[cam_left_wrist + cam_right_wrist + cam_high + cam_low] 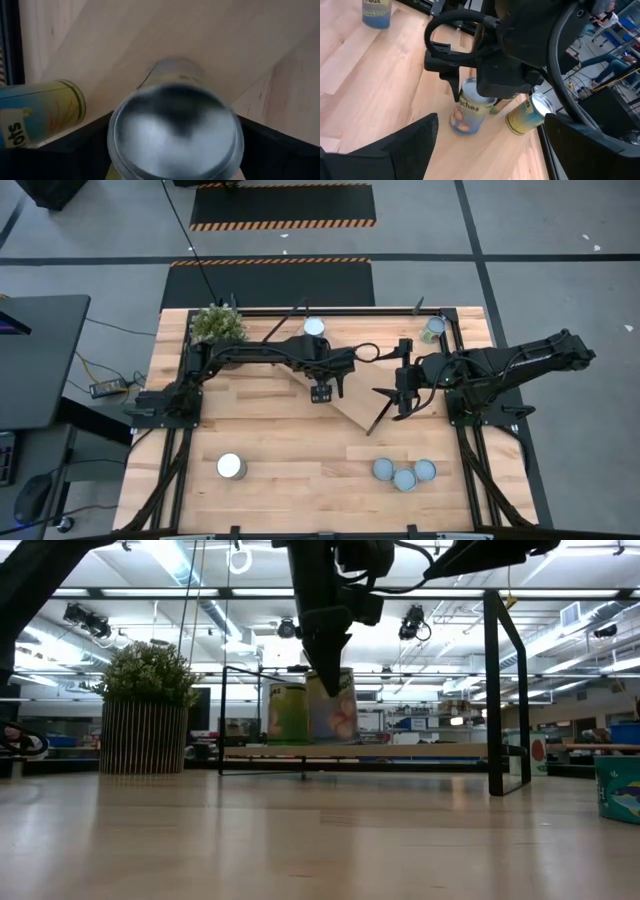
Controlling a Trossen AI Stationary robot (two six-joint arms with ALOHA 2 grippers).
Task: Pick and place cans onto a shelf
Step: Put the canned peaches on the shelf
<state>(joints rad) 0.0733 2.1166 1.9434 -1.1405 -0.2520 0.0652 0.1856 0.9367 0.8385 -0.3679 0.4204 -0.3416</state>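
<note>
My left gripper (322, 387) is shut on a can with a peach label (335, 708) over the light-wood shelf (345, 405). The can's silvery top fills the left wrist view (175, 132). A yellow-green can (287, 712) stands upright on the shelf board (400, 752) just beside it, and also shows in the left wrist view (40, 117). My right gripper (402, 393) is open and empty, a little to the right of the held can, its fingers spread wide in its own wrist view (490, 150). My left gripper pinches the can's upper side wall (470, 102) between its two fingers, one on each side just below the top rim (112, 135). The fingers come from above, pointing down. The can stays upright; whether its bottom rests on the shelf board or hangs just above it, I cannot tell.
A leafy potted plant (217, 323) stands at the far left. Cans stand at the far edge (315, 327) and far right (433, 328), one at near left (231, 467), and three together at near right (405, 475). Black frame rods (495, 690) rise by the shelf.
</note>
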